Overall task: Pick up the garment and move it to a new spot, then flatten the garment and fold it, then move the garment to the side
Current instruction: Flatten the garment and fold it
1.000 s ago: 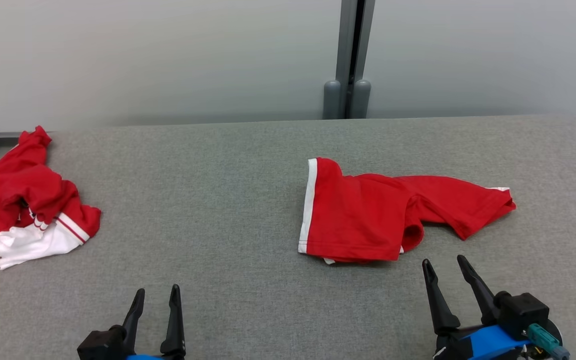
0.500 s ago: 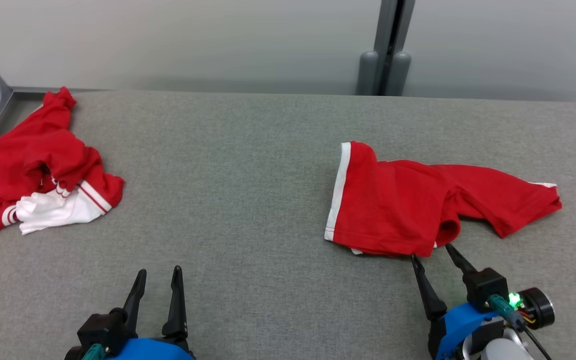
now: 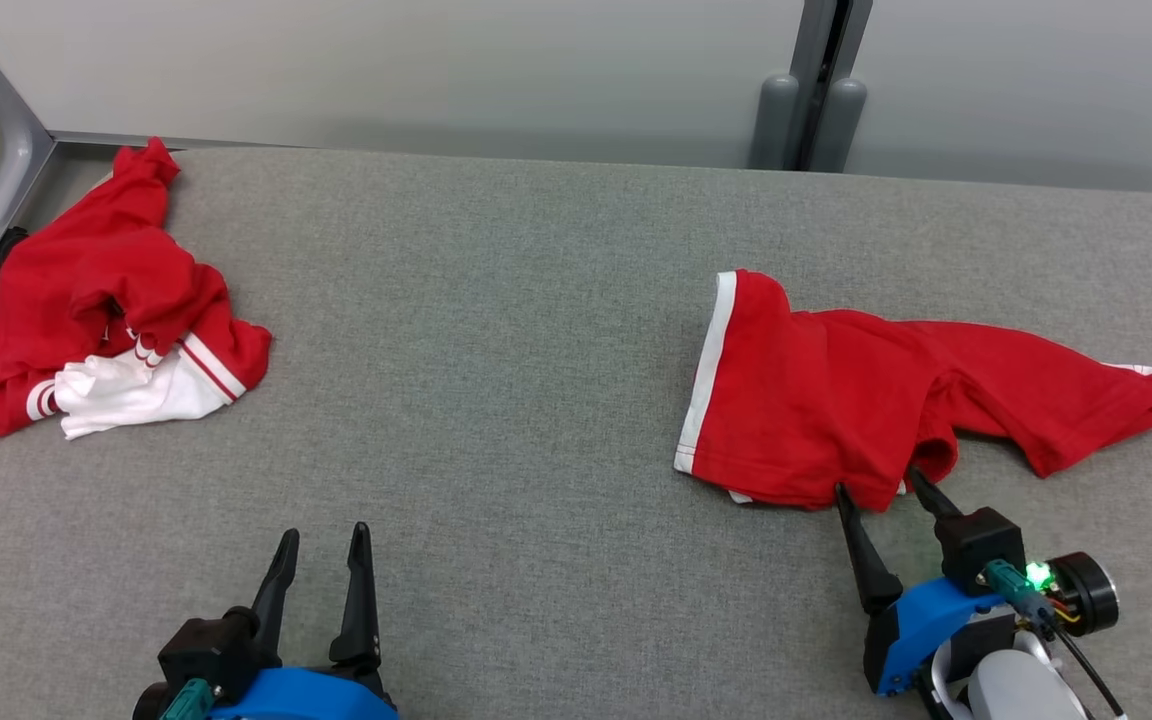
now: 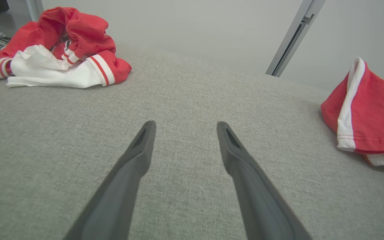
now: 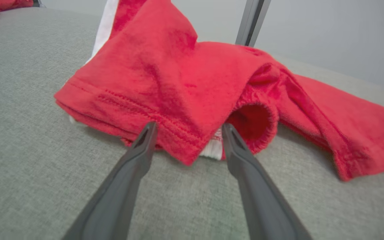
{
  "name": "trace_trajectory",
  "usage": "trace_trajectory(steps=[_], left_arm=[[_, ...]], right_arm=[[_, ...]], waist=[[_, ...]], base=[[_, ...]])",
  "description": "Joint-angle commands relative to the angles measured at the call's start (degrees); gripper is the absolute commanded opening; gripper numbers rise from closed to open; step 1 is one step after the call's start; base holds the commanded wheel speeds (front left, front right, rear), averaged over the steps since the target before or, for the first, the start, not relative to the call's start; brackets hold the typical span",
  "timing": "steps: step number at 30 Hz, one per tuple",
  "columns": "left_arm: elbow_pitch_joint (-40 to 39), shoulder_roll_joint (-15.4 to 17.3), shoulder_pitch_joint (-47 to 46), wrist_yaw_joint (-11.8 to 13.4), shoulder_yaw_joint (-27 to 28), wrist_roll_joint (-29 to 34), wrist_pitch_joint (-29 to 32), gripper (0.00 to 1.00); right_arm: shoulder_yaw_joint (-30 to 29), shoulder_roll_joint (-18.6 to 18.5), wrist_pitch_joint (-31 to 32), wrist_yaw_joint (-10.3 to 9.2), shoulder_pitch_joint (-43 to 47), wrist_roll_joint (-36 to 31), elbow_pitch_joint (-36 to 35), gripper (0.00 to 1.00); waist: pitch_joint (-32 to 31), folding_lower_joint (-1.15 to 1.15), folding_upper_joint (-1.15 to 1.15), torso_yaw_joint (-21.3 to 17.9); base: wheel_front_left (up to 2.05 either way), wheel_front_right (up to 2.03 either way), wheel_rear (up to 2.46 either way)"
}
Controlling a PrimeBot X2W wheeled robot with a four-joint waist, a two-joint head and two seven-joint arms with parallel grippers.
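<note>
The garment [image 3: 836, 400] is red with a white band along its left edge and lies crumpled on the right half of the grey table. My right gripper [image 3: 881, 483] is open, its fingertips reaching the garment's near hem. In the right wrist view the two fingers straddle a corner of that hem [image 5: 185, 76], with the gripper [image 5: 187, 128] not closed on it. My left gripper [image 3: 324, 540] is open over bare table at the lower left, nothing between its fingers [image 4: 185, 125]. The garment's white-banded end [image 4: 372, 110] shows at the right of the left wrist view.
A second crumpled red and white garment [image 3: 106, 310] lies at the table's far left corner [image 4: 62, 50]. The grey fabric table top [image 3: 496, 330] runs back to a pale wall with a grey post [image 3: 816, 90]. A metal frame leg [image 3: 6, 150] stands beyond the left corner.
The head camera has shifted, so everything sits further right in the picture. My right gripper has moved forward until its tips reach the garment's near hem. Both grippers stay open.
</note>
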Motion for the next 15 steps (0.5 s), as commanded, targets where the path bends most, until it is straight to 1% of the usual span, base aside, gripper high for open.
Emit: trace_trajectory(steps=[1,5,6,8,9,11,12,15], left_arm=[[0.0,-0.1,-1.1,-0.3,0.1,-0.1,-0.2,1.00],[0.0,-0.1,-1.2,-0.2,0.0,-0.2,-0.2,1.00],[0.1,-0.1,-1.2,-0.1,0.0,-0.2,-0.2,1.00],[0.1,-0.1,-1.4,0.0,0.0,-0.2,-0.2,1.00],[0.1,-0.1,-1.5,0.0,-0.1,-0.1,-0.2,1.00],[0.0,-0.1,-1.6,0.0,-0.1,-0.1,-0.2,1.00],[0.0,-0.1,-1.7,0.0,-0.1,-0.1,-0.2,1.00],[0.0,-0.1,-1.8,0.1,0.0,0.1,-0.2,1.00]], right_arm=[[0.1,-0.2,0.0,-0.02,-1.2,0.5,0.5,1.00],[1.6,-0.2,0.0,-0.02,-2.7,3.2,3.2,1.00],[2.0,-0.2,0.0,-0.02,-3.0,4.1,3.9,0.98],[2.7,-0.2,0.0,-0.02,-3.8,5.9,4.9,0.65],[3.2,-0.2,0.0,-0.02,-4.3,6.5,5.4,0.46],[3.9,-0.2,0.0,-0.02,-5.3,7.1,5.4,0.22],[4.1,-0.2,0.0,-0.02,-5.7,7.3,4.6,0.00],[4.2,-0.2,0.0,-0.02,-5.4,7.5,1.2,0.00]], waist=[[0.1,-0.01,0.00,0.0],[0.5,-0.01,0.00,0.0],[0.6,-0.01,0.00,-0.1],[0.8,-0.01,0.00,-0.1],[1.0,-0.01,0.00,-0.1],[1.1,-0.01,0.00,-0.1],[1.2,-0.01,0.00,0.0],[1.3,-0.01,0.00,-0.1]], base=[[0.00,0.00,0.00],[0.00,0.00,0.00],[0.00,0.00,0.00],[0.00,0.00,0.00],[0.00,0.00,0.00],[0.00,0.00,0.00],[0.00,0.00,0.00],[0.00,0.00,0.00]])
